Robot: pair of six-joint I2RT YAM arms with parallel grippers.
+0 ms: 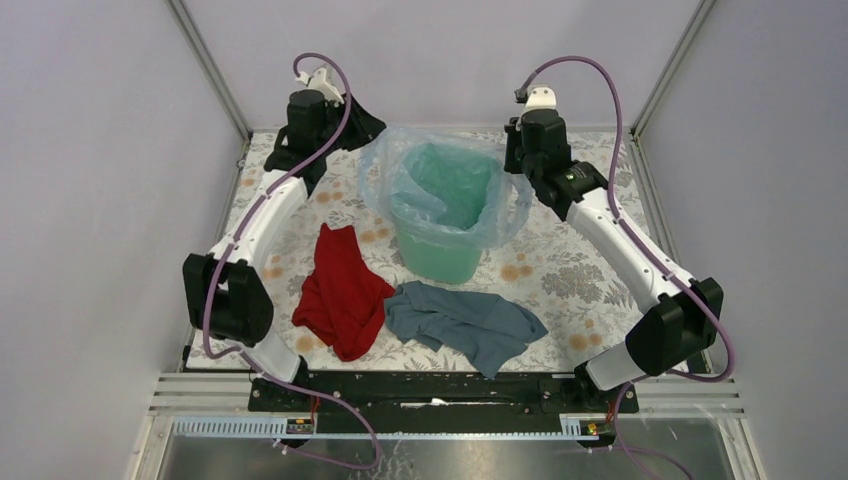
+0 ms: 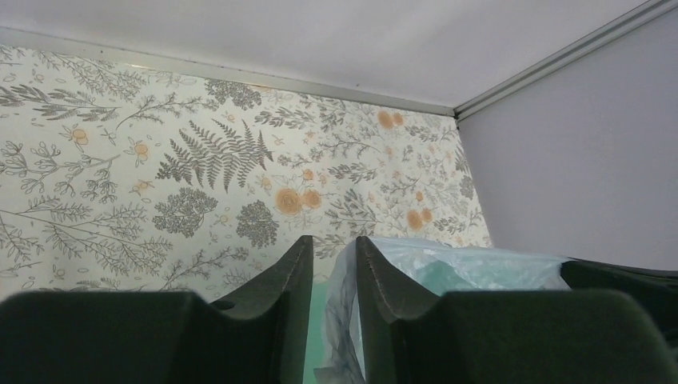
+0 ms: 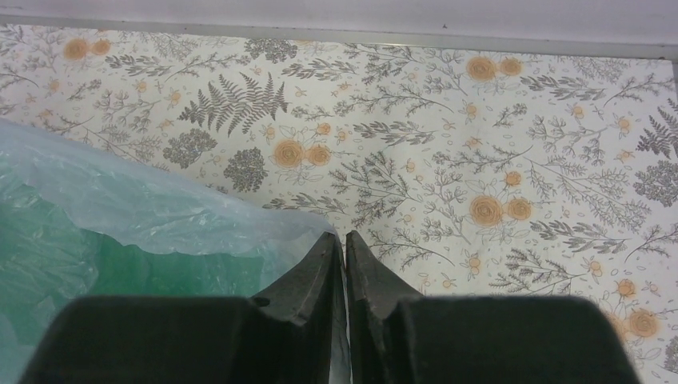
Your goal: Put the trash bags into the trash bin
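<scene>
Right gripper [image 3: 344,238] jaws sit at bottom center of the right wrist view, clenched almost flat, grasping a thin strip of the trash bag [image 3: 160,208]. Rest of the pale-blue film spreads across lower left of that frame. Left gripper [image 2: 333,244] jaws at bottom center of the left wrist view stand parted by a narrow gap. The bag edge lies in the gap against the right-hand finger, not squeezed, so released.

Top view: trash bin [image 1: 440,255] stands upright at center of the floral surface [image 1: 570,270]. The bag lines the inside, and its mouth flares out over the rim on all sides. Both grippers are at the bag's upper edge, one on each side. Red cloth [image 1: 343,290] lies crumpled lower left of the bin. Grey-blue cloth [image 1: 465,322] is just below the bin, touching the red one.
</scene>
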